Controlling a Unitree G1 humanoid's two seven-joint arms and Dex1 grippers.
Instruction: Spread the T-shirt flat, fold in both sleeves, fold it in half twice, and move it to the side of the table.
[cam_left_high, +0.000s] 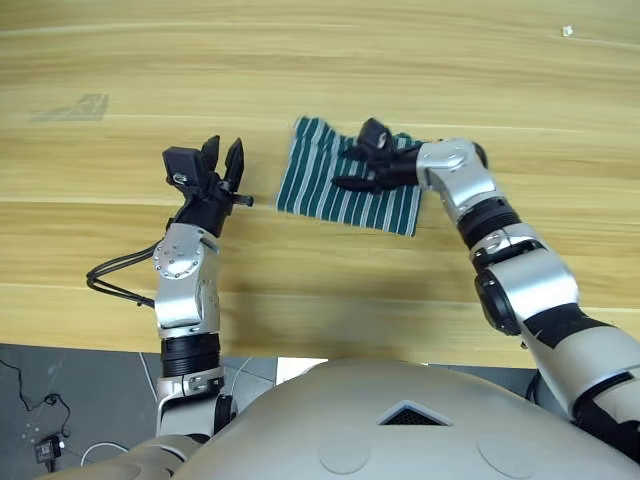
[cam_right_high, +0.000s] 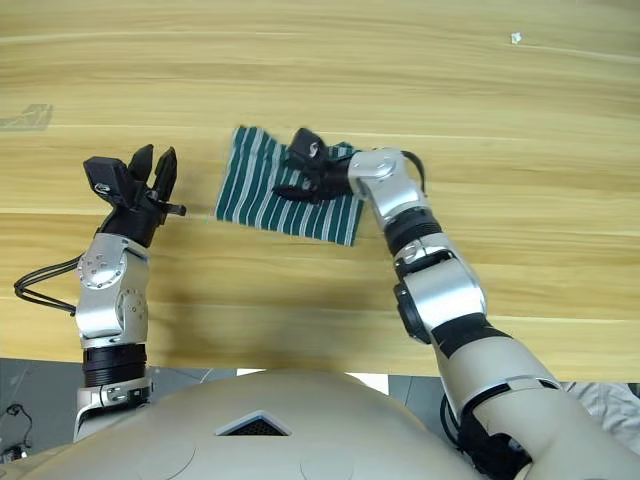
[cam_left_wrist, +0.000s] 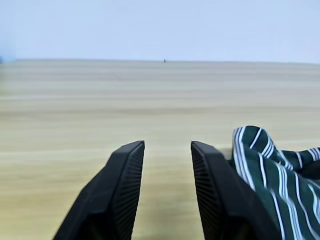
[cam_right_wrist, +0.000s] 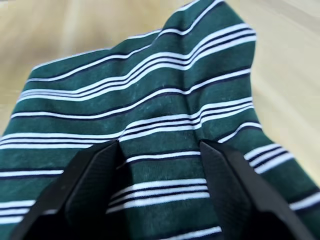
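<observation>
The T-shirt (cam_left_high: 318, 190) is dark green with white stripes and lies folded into a small rectangle near the middle of the wooden table (cam_left_high: 400, 60). My right gripper (cam_left_high: 348, 168) rests on top of its right half, fingers spread open with the fabric (cam_right_wrist: 150, 100) under and between them. My left gripper (cam_left_high: 224, 148) is open a short way to the left of the shirt, well above the bare wood, holding nothing. In the left wrist view its fingers (cam_left_wrist: 125, 180) point past the shirt's left edge (cam_left_wrist: 270, 165).
Bare wood stretches far behind and to both sides of the shirt. A faint grey mark (cam_left_high: 75, 107) sits at the far left and a small white scrap (cam_left_high: 567, 31) at the far right. The table's near edge (cam_left_high: 300, 352) runs just before my torso.
</observation>
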